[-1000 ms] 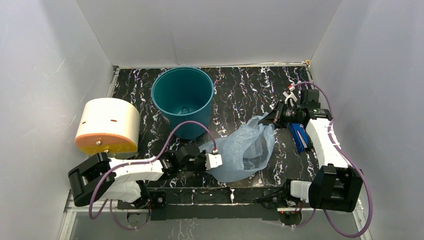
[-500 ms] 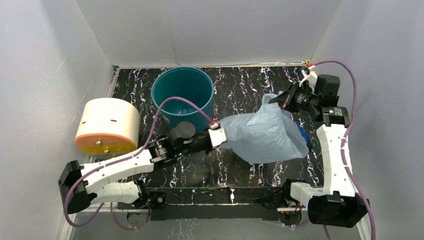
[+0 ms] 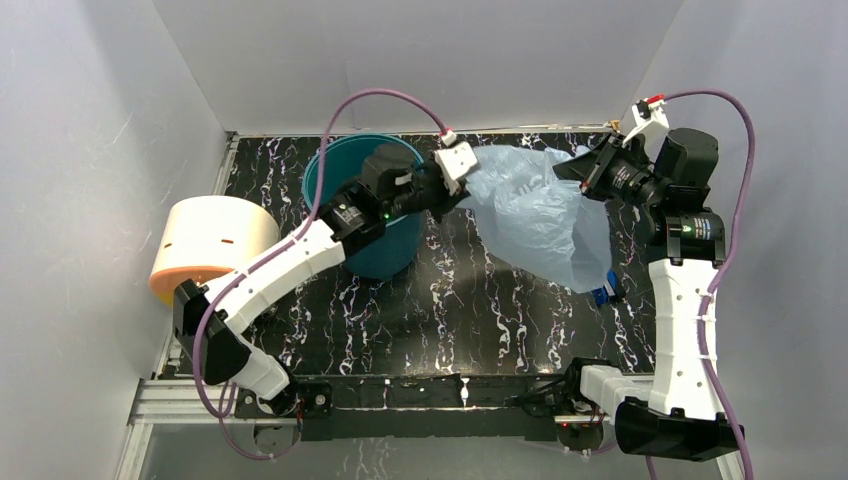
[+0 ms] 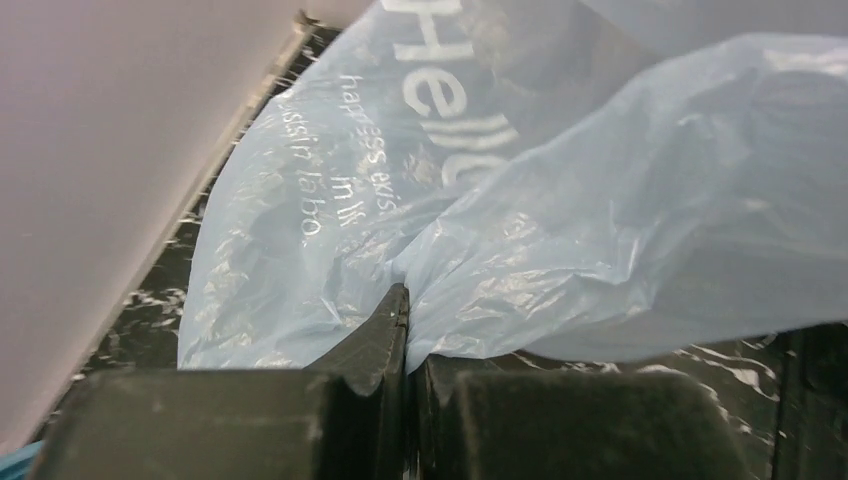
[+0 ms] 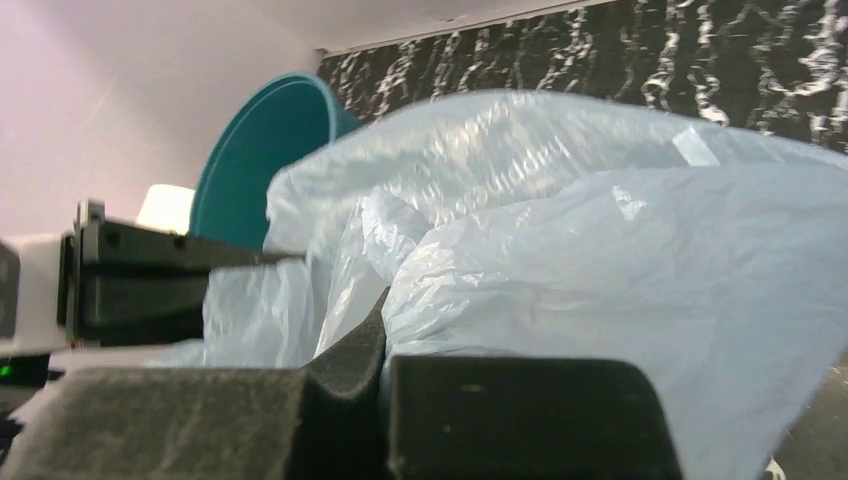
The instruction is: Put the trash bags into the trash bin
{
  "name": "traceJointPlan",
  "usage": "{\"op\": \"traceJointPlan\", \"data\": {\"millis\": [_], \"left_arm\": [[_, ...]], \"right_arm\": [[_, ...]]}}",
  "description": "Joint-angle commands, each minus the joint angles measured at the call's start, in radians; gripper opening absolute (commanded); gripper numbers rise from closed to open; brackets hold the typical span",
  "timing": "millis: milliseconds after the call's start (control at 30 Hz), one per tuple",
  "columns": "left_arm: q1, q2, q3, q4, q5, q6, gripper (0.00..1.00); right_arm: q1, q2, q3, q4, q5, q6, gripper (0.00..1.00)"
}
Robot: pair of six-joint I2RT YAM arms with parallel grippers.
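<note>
The blue trash bag [image 3: 535,215] is up in the air. It is not in the trash bin [image 3: 335,172] yet. The left claw [image 4: 405,300] is pinched tight on one bunched edge of the bag. The right claw [image 5: 385,320] is pinched tight on another edge. The bag hangs stretched between the two claws, over the back right part of the counter [image 3: 470,300]. Its low end dangles down near the right arm.

The bin stands at the back left of the counter with its top open. The left arm hides part of it, and the part that shows looks bare inside. The left claw is just beside the bin's rim. The bag is next to the bin, not over it.

So the picking up looks done. I think what is left is to bring the bag over the bin's mouth, lower it in, and let go.
</note>
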Motion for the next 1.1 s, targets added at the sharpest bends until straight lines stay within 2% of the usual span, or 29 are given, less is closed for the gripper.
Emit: {"op": "traceJointPlan", "data": {"millis": [0,167,300,467,567,633,733,800,900,1067], "left_arm": [[0.045,-0.038,0.088,0.014,0.014,0.054,0.00],[0.061,-0.053,0.139,0.077,-0.059,0.128,0.00],[0.072,-0.080,0.152,0.129,-0.116,0.189,0.00],[0.074,-0.157,0.105,0.200,-0.253,0.288,0.00],[0.074,-0.193,0.098,0.157,-0.364,0.341,0.00],[0.075,-0.197,0.115,0.112,-0.396,0.370,0.00],[0.075,-0.207,0.144,0.081,-0.429,0.410,0.00],[0.075,-0.216,0.179,0.063,-0.451,0.416,0.00],[0.075,-0.238,0.221,0.021,-0.435,0.438,0.00],[0.075,-0.299,0.189,0.006,-0.446,0.448,0.00]], "right_arm": [[-0.003,0.017,0.054,0.120,-0.193,0.038,0.00],[-0.003,0.042,0.089,0.221,-0.351,0.116,0.00],[-0.003,0.059,0.072,0.294,-0.422,0.144,0.00],[-0.002,0.122,0.022,0.431,-0.509,0.283,0.00],[0.022,0.184,0.050,0.470,-0.561,0.313,0.00],[0.096,0.238,0.121,0.443,-0.550,0.275,0.00],[0.230,0.358,0.307,0.277,-0.468,0.157,0.00],[0.287,0.419,0.399,0.231,-0.418,0.139,0.00],[0.318,0.467,0.422,0.263,-0.389,0.154,0.00],[0.345,0.550,0.430,0.301,-0.412,0.194,0.00]]}}
